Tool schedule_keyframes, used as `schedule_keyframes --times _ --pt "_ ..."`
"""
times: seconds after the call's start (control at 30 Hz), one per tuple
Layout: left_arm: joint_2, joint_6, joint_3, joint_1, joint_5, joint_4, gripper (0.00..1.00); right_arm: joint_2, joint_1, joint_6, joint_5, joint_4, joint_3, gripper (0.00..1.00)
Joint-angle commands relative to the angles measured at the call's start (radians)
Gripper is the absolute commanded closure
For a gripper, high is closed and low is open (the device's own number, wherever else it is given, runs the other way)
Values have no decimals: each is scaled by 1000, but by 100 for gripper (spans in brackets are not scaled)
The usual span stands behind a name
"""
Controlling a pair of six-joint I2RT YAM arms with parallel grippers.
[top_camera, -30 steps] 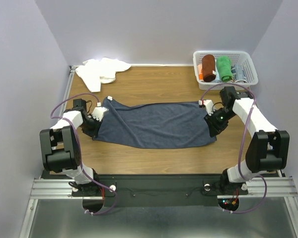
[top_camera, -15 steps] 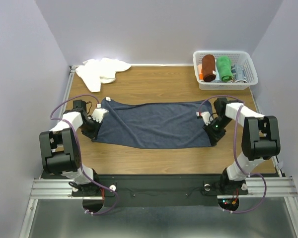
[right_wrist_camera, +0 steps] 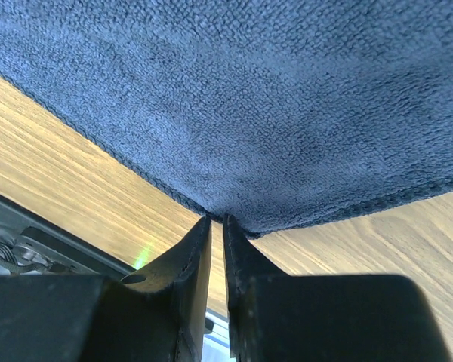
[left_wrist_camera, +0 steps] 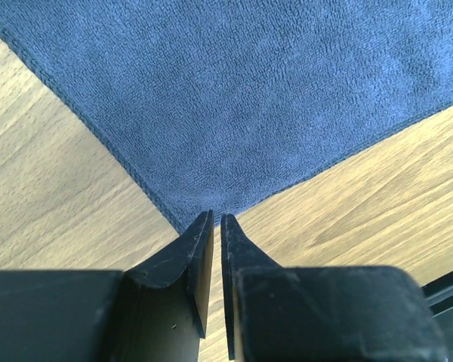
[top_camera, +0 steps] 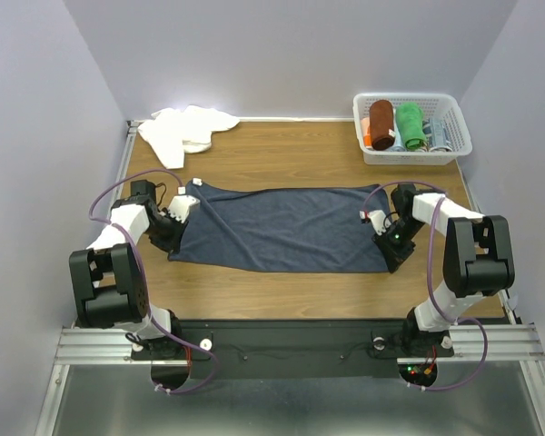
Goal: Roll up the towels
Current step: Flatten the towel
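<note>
Wooden table: a blue-grey towel lies spread flat across its middle, long side running left to right. A white towel sits crumpled at the far left corner. A white basket stands at the far right corner.

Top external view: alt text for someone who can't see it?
A dark blue-grey towel lies spread across a wooden table, each gripper shut on a corner: left gripper at its left end, right gripper at its right. A crumpled white towel lies far left; a basket of rolled towels stands far right.

No legible text or labels anywhere
</note>
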State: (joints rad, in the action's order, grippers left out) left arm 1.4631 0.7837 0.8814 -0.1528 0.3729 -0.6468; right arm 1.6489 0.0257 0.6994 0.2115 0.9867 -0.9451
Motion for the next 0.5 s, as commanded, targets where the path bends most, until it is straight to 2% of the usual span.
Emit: schedule_keyframes --times 0.0,0.23,0.47 --pt "29 3 -45 -2 -18 33 79 6 -1 -9 -66 -56 35 83" --pt "42 20 -104 -77 -164 84 80 11 -4 -26 -161 -92 89 85" --pt "22 68 -113 -143 -174 19 81 -4 -6 -9 -196 -91 135 86"
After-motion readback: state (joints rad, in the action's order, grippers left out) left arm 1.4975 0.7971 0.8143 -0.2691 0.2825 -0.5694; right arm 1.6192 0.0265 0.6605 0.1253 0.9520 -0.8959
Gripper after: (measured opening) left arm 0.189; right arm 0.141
